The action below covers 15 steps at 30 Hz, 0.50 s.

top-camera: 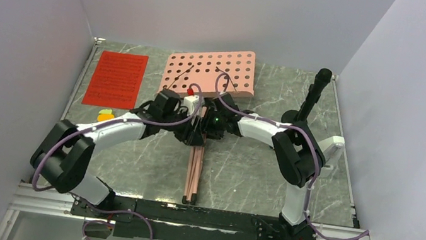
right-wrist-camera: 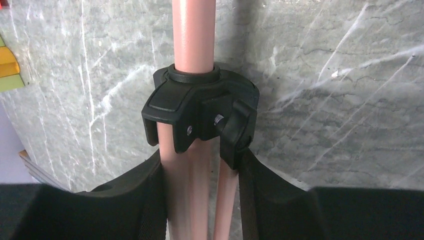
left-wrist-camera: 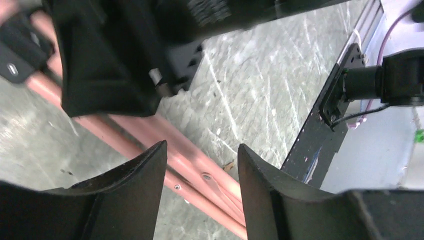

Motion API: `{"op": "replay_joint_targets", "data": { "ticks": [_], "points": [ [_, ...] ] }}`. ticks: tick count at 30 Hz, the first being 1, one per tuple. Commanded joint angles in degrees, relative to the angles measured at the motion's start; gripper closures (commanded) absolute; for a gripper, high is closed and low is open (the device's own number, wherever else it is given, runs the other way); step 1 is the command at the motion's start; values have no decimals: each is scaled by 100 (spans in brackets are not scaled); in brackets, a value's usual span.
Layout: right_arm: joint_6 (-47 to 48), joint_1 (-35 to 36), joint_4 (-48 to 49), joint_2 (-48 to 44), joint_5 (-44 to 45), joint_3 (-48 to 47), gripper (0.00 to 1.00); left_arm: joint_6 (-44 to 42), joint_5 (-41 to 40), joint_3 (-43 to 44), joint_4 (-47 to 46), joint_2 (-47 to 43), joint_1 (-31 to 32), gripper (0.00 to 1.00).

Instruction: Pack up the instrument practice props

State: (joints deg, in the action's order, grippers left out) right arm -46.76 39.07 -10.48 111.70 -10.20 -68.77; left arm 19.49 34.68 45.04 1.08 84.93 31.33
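At the centre of the grey marbled worktop (top-camera: 247, 170), one pink music stand (top-camera: 211, 72) is laid flat, its perforated desk toward the far side and its folded legs pointing near. Right gripper (right-wrist-camera: 200, 170): closed on the folded legs next to the black collar (right-wrist-camera: 200, 107), one finger pressed to each side. Left gripper (left-wrist-camera: 202, 155): jaws parted, held over the same legs, no contact to be seen. Red sheet-music pages (top-camera: 116, 79): laid flat at the far left, apart from the stand. White metronome (top-camera: 333, 149): placed at the right edge. Small coloured toy blocks (top-camera: 106, 115): found just near of the pages, beside the left arm.
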Motion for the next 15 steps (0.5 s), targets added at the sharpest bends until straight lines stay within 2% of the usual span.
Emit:
{"op": "replay_joint_targets", "data": {
  "ticks": [1, 2, 3, 4, 7, 9, 10, 11, 15],
  "points": [
    [91, 118, -188, 192, 445, 30, 85, -1581, 243, 657, 1199, -543, -70, 41],
    [94, 118, -190, 168, 473, 20, 78, -1766, 206, 755, 1430, -587, -105, 40],
    [129, 122, -197, 104, 493, -5, 58, -2051, 180, 877, 1614, -628, -154, 39],
    [231, 119, -117, 47, 444, -35, 43, -2201, 131, 928, 1759, -706, -208, 38],
    [1240, 119, 341, -225, 26, -80, 3, -2418, 23, 976, 1938, -878, -410, 36],
    [1907, 103, 276, -489, 15, -180, 0, -2456, -227, 1018, 2005, -1012, -533, 23],
    [2094, 70, 230, -645, 11, -175, 0, -2458, -339, 1032, 1998, -1080, -594, 8],
    [2258, 3, 229, -841, -70, -128, 0, -2458, -402, 1038, 1958, -1144, -705, 2],
    [3090, -149, 112, -1616, -370, 13, 0, -2616, -592, 1107, 1939, -1262, -1110, 1]
  ]
}}
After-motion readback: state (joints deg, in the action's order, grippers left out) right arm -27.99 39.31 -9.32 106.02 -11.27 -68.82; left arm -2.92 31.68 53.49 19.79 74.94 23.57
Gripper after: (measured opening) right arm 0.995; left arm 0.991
